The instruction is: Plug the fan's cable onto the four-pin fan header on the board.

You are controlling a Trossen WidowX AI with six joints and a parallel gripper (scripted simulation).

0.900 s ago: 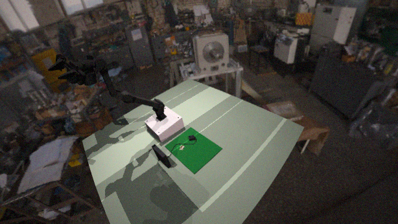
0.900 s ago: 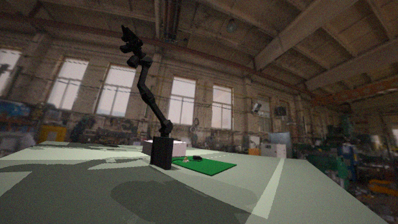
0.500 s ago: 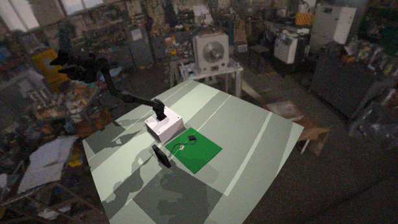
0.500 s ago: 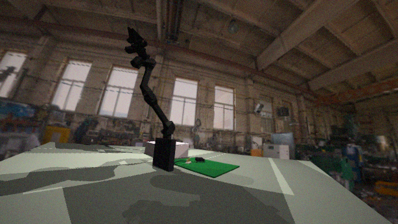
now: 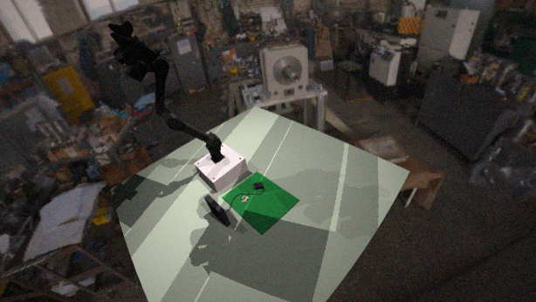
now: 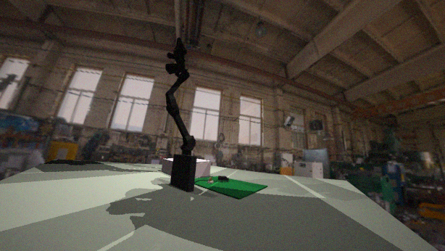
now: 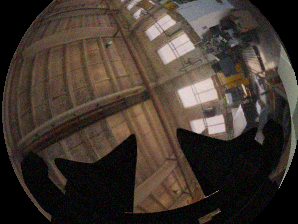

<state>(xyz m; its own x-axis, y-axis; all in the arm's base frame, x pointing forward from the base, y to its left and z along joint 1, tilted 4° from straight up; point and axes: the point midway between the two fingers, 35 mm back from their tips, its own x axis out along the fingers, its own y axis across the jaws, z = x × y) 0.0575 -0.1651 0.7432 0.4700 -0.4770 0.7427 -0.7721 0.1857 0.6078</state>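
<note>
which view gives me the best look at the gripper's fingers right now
The wrist view: the gripper's fingers fill its lower part, apart with a gap between. The top and exterior views show the gripper only small and dark.

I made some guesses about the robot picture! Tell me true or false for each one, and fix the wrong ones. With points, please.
1. The board (image 5: 276, 197) (image 6: 239, 188) is green. True.
2. The gripper (image 5: 114, 31) (image 6: 178, 43) (image 7: 156, 135) is touching the board. False: it is high up, well away from it.
3. The fan (image 5: 216, 210) (image 6: 182, 173) stands upright beside the board. True.
4. The gripper's fingers are pressed together. False: there is a gap between them.
5. The robot's base box (image 5: 227, 175) (image 6: 203, 169) is bright red. False: it is pale.
</note>
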